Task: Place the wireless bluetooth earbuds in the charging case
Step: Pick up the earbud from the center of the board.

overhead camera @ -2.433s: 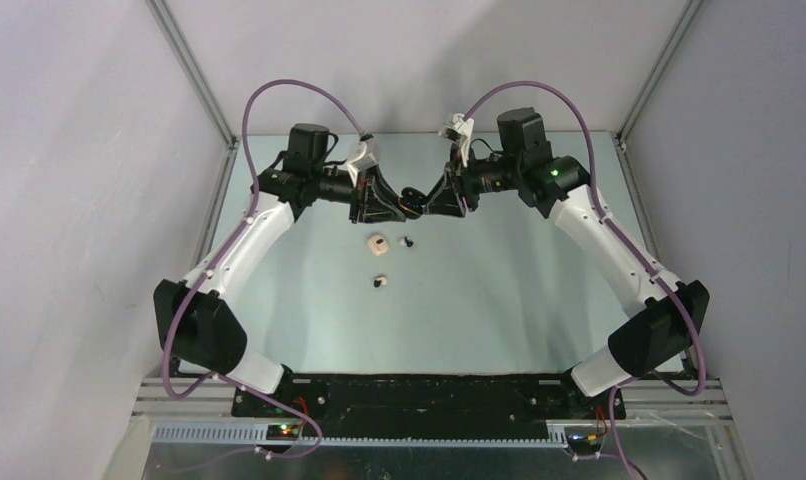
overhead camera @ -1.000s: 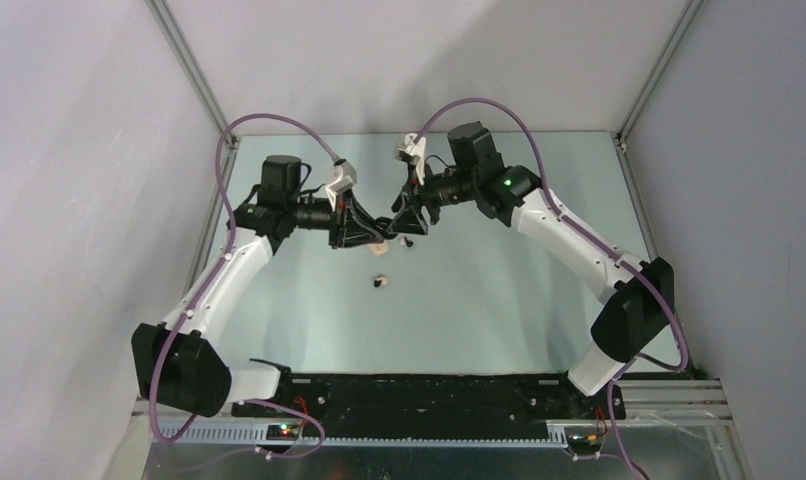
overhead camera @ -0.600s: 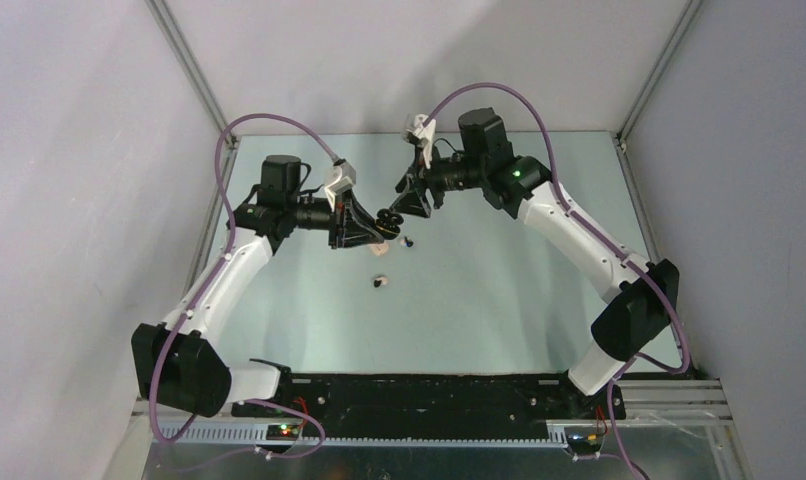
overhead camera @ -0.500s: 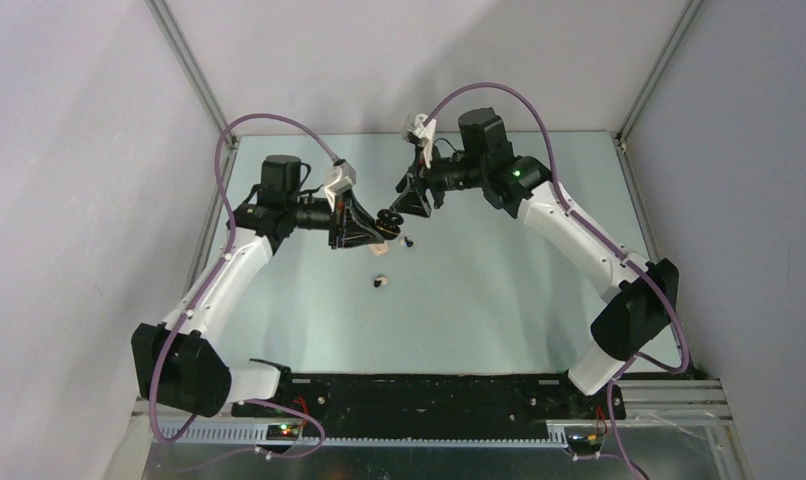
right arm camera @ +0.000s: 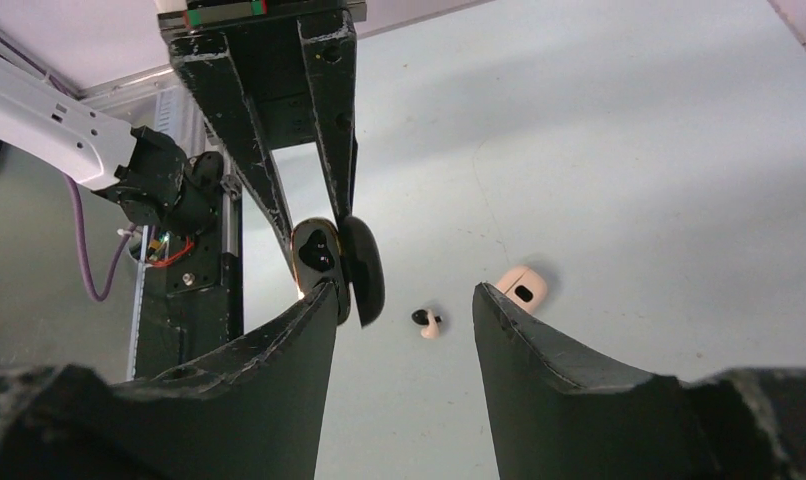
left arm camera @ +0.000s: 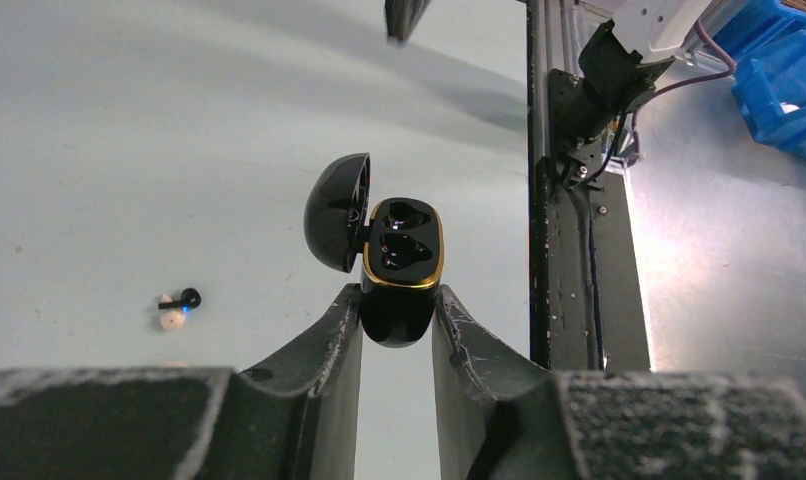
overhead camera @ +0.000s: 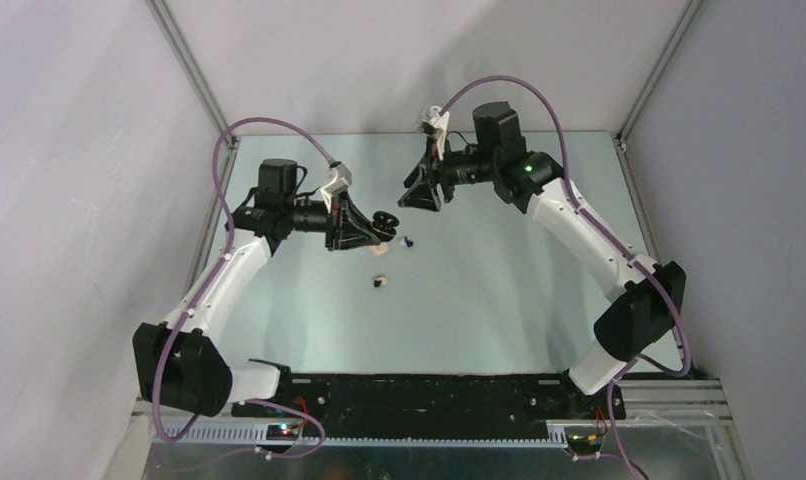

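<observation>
The charging case [left arm camera: 403, 262] is black with a gold rim. My left gripper [left arm camera: 397, 300] is shut on its lower body and holds it above the table with the lid [left arm camera: 337, 212] swung open and both cavities empty. From above, the case [overhead camera: 384, 222] sits at the left gripper [overhead camera: 372, 228] tip. My right gripper [overhead camera: 415, 197] hangs open and empty, up and to the right of it. Two earbuds lie on the table: a dark one with a blue light [overhead camera: 408, 241] [left arm camera: 182, 298] and a beige, dark-tipped one [overhead camera: 379, 281]. In the right wrist view, one earbud [right arm camera: 426, 320] shows between the fingers of the right gripper [right arm camera: 404, 292].
A beige pebble-shaped piece with a dark dot [right arm camera: 522, 288] lies on the table beside the dark earbud, just below the held case [overhead camera: 379, 251]. The black base rail [overhead camera: 429, 392] runs along the table's near edge. Grey walls close in the far side.
The right gripper has drawn back up and to the right, away from the case. The lid, shut a second ago, now stands open. The left gripper keeps its grip, moving down and to the left.
</observation>
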Action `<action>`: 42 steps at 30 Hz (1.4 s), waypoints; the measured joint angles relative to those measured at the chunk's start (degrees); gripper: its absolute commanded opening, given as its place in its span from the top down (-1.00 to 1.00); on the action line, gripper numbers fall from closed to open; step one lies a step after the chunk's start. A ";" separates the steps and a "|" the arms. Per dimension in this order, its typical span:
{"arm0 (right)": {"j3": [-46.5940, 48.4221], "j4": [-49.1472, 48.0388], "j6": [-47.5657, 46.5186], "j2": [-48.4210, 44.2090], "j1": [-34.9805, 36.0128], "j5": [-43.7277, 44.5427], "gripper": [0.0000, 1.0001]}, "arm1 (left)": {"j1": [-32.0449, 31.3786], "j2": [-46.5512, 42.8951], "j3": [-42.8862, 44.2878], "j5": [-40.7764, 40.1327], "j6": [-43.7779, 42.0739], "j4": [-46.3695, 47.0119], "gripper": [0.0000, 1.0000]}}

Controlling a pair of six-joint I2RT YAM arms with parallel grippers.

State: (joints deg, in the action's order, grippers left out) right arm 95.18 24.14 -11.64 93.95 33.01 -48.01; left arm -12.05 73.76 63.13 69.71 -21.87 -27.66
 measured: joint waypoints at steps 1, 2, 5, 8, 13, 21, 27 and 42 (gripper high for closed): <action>0.00 0.15 -0.15 -0.28 -0.52 -0.35 -0.14 | 0.33 0.00 -0.39 0.02 0.04 -0.02 1.00; 0.00 0.46 -0.39 -0.52 -0.94 -0.59 -0.12 | 0.61 0.00 -0.59 0.02 0.22 -0.09 1.00; -0.04 2.19 -3.19 -0.85 -2.29 -1.20 -0.02 | 1.75 -0.22 -0.94 0.11 0.90 -0.15 1.00; -2.14 3.28 -7.74 -1.11 -3.28 -1.16 0.11 | 3.21 -1.36 -1.79 0.11 1.55 -0.15 1.00; -7.80 5.92 -16.96 -1.16 -3.34 -0.87 0.30 | 7.21 -5.33 -4.44 0.09 3.48 -0.17 1.00; -9.62 9.18 -32.39 1.53 1.27 1.05 0.45 | 10.86 -10.29 -8.09 -1.70 6.82 0.24 1.00; -9.49 9.11 -36.48 9.62 2.45 2.80 0.45 | 11.23 -12.22 -10.21 -3.78 10.54 2.05 1.00; -0.57 7.08 -43.43 28.06 1.81 14.10 0.28 | 11.37 -17.77 -12.81 -7.61 15.89 3.67 1.00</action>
State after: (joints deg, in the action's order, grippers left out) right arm 94.61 31.22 -55.07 122.02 34.83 -33.91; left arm -0.69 55.99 50.33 62.11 -5.98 -23.99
